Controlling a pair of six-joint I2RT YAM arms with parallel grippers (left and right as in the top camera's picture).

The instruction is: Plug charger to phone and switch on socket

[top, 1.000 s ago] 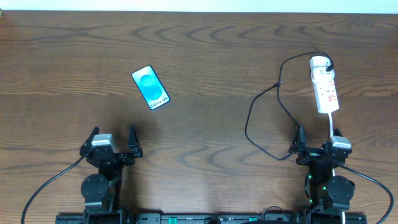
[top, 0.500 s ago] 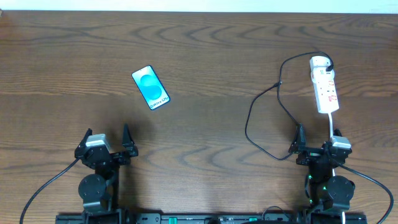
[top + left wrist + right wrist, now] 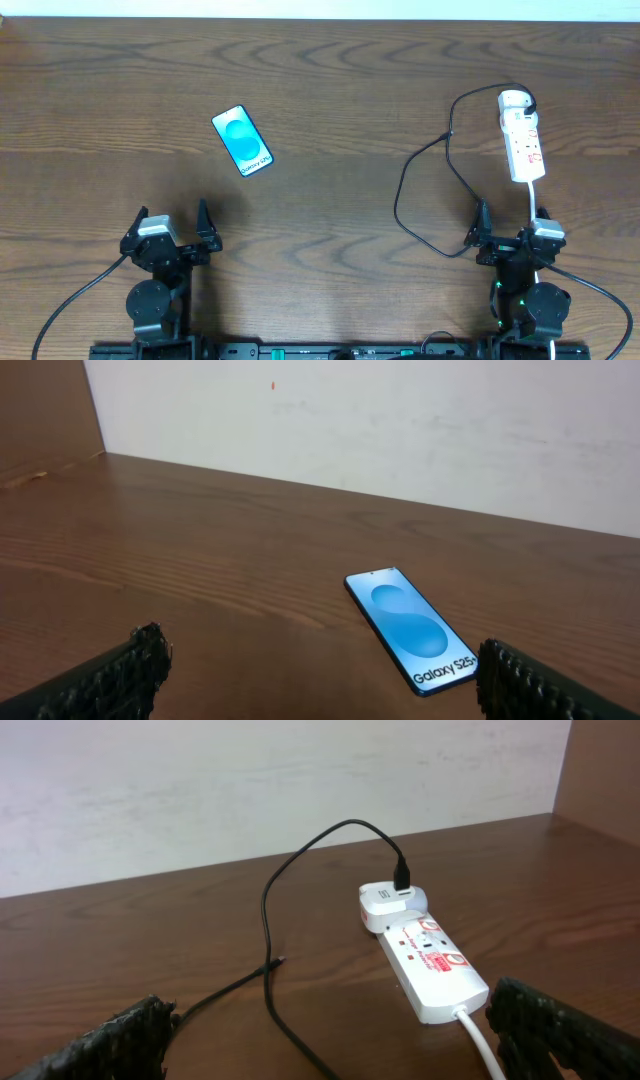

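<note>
Overhead, desk (image 3: 320,80): dark wood grain, carrying everything.
Overhead, phone (image 3: 242,141): flat on the left half, screen up and lit blue, turned at a slant, far of the left arm.
Overhead, socket (image 3: 524,140): white strip on the right side, lying lengthwise near to far, with a white plug (image 3: 514,100) at its far end and a white cord (image 3: 531,195) leaving its near end.
Overhead, charger (image 3: 397,205): the black cable leaves the white plug, arcs left and drops in loose loops towards the right arm, well apart from the phone.
Overhead, left fingers (image 3: 205,220): near edge, left, released and spread wide, nothing between them.
Overhead, right fingers (image 3: 483,218): near edge, right, released, just near of the socket.

Left wrist, phone (image 3: 412,630): right of centre on bare desk, "Galaxy" text at its near end, with a white wall (image 3: 400,420) behind.
Left wrist, left fingers (image 3: 110,680): at both lower corners, parted, not touching the phone.

Right wrist, socket (image 3: 430,960): right of centre, red markings on top.
Right wrist, charger (image 3: 264,925): plugged into the white plug, its small tip lying on the desk left of the socket.
Right wrist, right fingers (image 3: 560,1025): parted and empty, the cable and white cord running between them.
</note>
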